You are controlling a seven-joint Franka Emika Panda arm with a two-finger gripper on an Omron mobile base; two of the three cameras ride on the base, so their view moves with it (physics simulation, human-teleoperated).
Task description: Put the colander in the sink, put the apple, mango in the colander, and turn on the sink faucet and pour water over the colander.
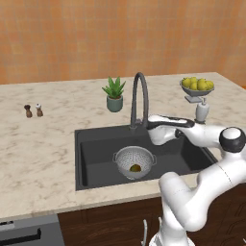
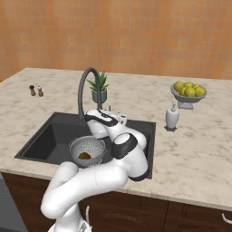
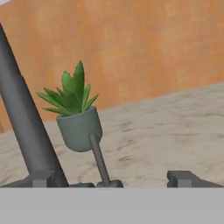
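- Where the orange wall (image 1: 120, 38) backs it, a beige marbled worktop (image 1: 43, 144) carries the dark sink (image 1: 96, 158), a potted plant (image 1: 114, 94), two shakers (image 1: 33, 111), a soap dispenser (image 1: 202, 110) and a fruit bowl (image 1: 196, 89).
- The colander (image 1: 134, 161) sits in the sink, holding one fruit (image 1: 135, 167).
- The fingers (image 3: 186, 178) stand spread, empty, at the sink faucet (image 1: 139, 98) base.

The colander (image 1: 134, 162) is set in the sink (image 1: 96, 158), with the mango (image 1: 135, 167) inside it. The sink faucet (image 1: 138, 98) is placed behind the sink, a potted plant (image 1: 114, 94) behind it, a fruit bowl (image 1: 196, 90) far right.
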